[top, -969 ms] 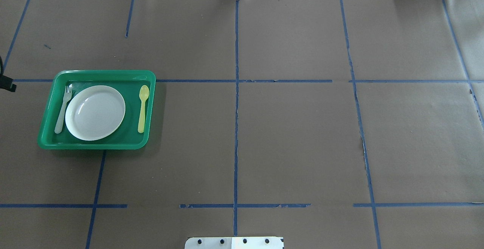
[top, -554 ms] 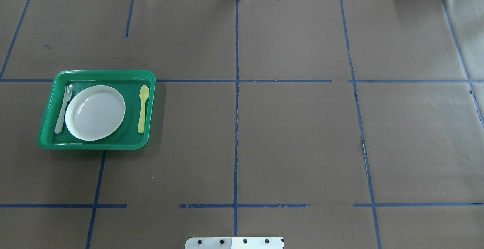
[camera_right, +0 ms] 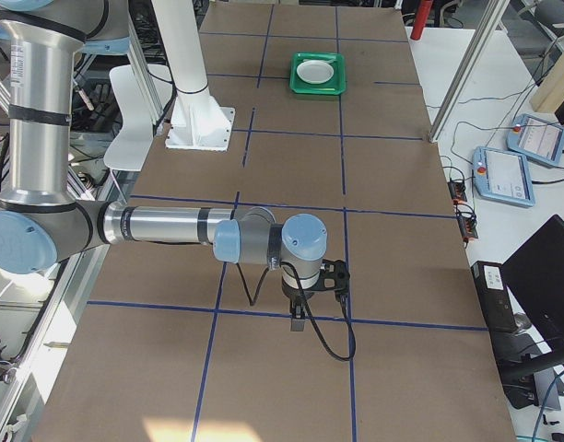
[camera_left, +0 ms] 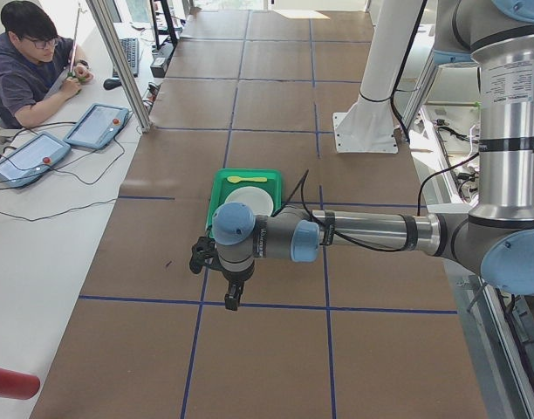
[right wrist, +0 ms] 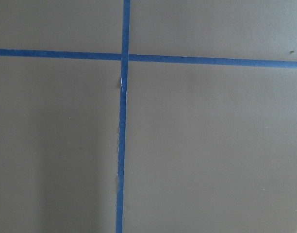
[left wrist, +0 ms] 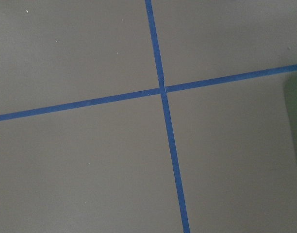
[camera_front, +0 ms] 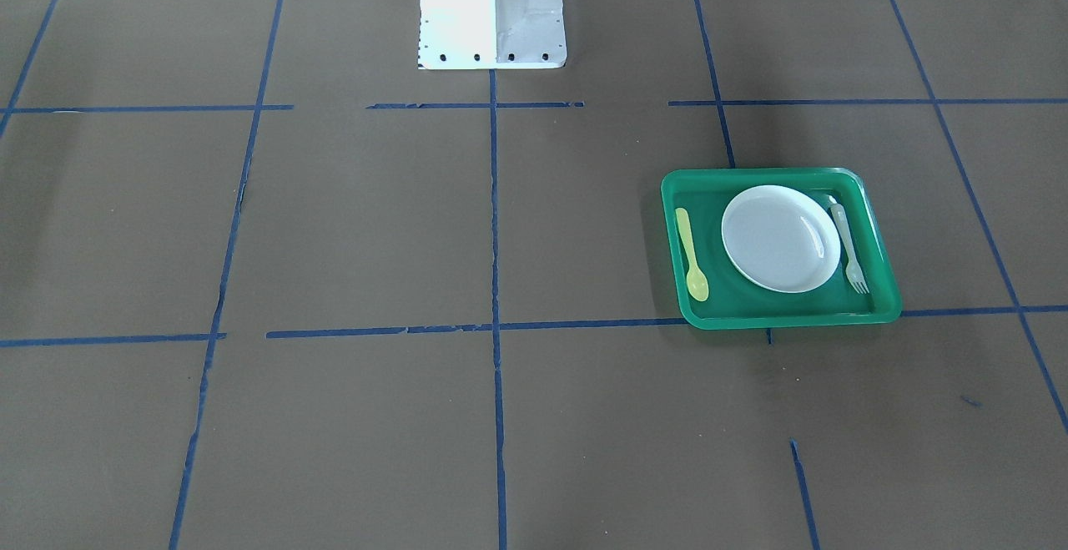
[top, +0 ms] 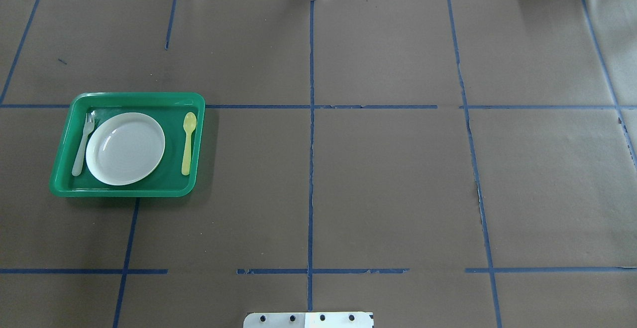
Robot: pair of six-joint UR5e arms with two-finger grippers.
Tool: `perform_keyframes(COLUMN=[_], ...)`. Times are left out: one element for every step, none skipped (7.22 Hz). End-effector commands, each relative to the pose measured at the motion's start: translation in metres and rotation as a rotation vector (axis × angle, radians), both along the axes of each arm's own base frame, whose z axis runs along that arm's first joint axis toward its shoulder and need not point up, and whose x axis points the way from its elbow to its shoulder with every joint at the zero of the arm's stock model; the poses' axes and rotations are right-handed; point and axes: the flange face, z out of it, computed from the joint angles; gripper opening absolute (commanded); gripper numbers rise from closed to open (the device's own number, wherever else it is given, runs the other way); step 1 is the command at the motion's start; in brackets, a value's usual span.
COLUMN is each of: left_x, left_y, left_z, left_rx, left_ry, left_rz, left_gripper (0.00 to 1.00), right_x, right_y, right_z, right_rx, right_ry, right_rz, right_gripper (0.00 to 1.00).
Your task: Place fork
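Observation:
The pale whitish fork (top: 81, 144) lies flat in the green tray (top: 134, 97), along the left side of the white plate (top: 125, 149), tines pointing away from the robot. It also shows in the front view (camera_front: 849, 249). A yellow spoon (top: 187, 141) lies on the plate's other side. My left gripper (camera_left: 232, 297) shows only in the left side view, clear of the tray, near the table's end; I cannot tell whether it is open. My right gripper (camera_right: 298, 322) shows only in the right side view, over bare table far from the tray; I cannot tell its state.
Brown paper with blue tape lines (top: 311, 168) covers the table. The robot's white base (camera_front: 491, 7) stands at the near middle edge. A person (camera_left: 27, 57) sits at a side desk with tablets (camera_left: 97, 127). Both wrist views show only paper and tape.
A dark part of the left arm at the overhead view's left edge one second ago has moved out of that view. The tray, plate, fork and spoon have not moved.

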Motion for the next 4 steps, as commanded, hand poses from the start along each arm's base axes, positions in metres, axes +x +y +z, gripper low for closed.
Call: perform_keyframes(left_x=[-0.0035, -0.0062, -0.0063, -0.0065], left_y=[0.0038, 0.0005, -0.001, -0.0003], left_z=[0.0026, -0.0011, -0.0024, -0.0024], left_rx=[0.0, 0.009, 0.011, 0.012], left_ry=[0.005, 0.007, 0.005, 0.004], left_rz=[-0.005, -0.011, -0.012, -0.011], left_gripper=[1.0, 1.0, 1.0, 1.0], right_x=[0.0, 0.0, 0.0, 0.0], right_y=[0.0, 0.0, 0.0, 0.0], right_z=[0.0, 0.0, 0.0, 0.0], right_rx=[0.0, 0.0, 0.0, 0.0], right_ry=[0.0, 0.0, 0.0, 0.0], right_rz=[0.0, 0.0, 0.0, 0.0], right_gripper=[1.0, 1.0, 1.0, 1.0])
